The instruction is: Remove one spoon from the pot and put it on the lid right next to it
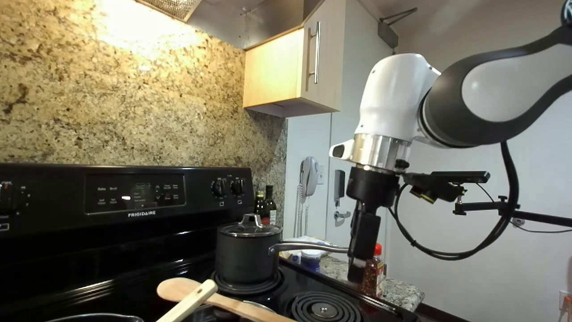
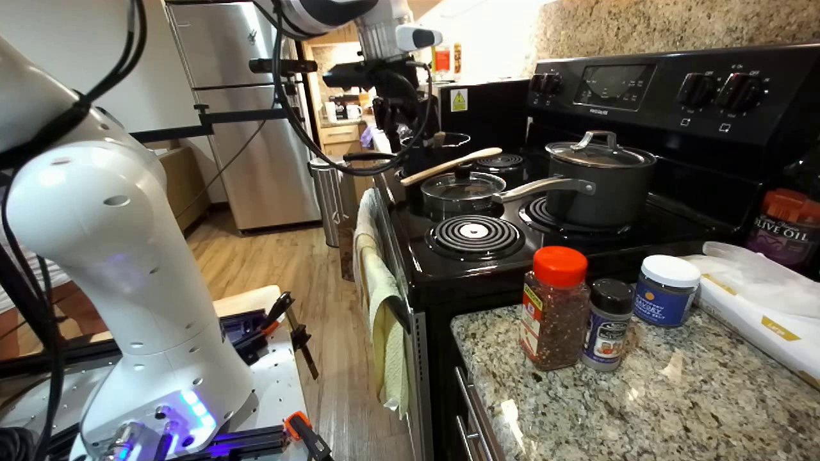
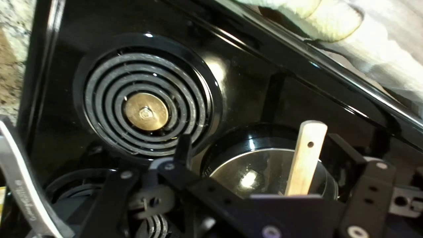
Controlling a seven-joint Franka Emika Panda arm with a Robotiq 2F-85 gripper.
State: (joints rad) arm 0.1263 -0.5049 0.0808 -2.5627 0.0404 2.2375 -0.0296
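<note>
One pale wooden spoon [image 2: 446,168] lies across the glass lid [image 2: 439,187]. In an exterior view, its oval bowl [image 1: 176,289] points toward the back of the stove. The other spoon's handle [image 1: 191,303] sticks up from the pot, whose silvery rim [image 1: 96,317] barely shows. The pot [image 2: 460,135] is partly hidden behind my gripper in an exterior view. My gripper [image 1: 356,272] points down over the front of the stove, higher than the spoon. In the wrist view my gripper [image 3: 264,145] is open and empty, with a wooden handle [image 3: 305,158] below, between the fingers.
A dark saucepan [image 1: 248,255] with a knobbed glass lid and a long metal handle stands on the back burner. A bare front coil burner [image 2: 474,234] is beside the lid. Spice jars [image 2: 556,314] stand on the counter. A towel [image 2: 384,307] hangs at the stove front.
</note>
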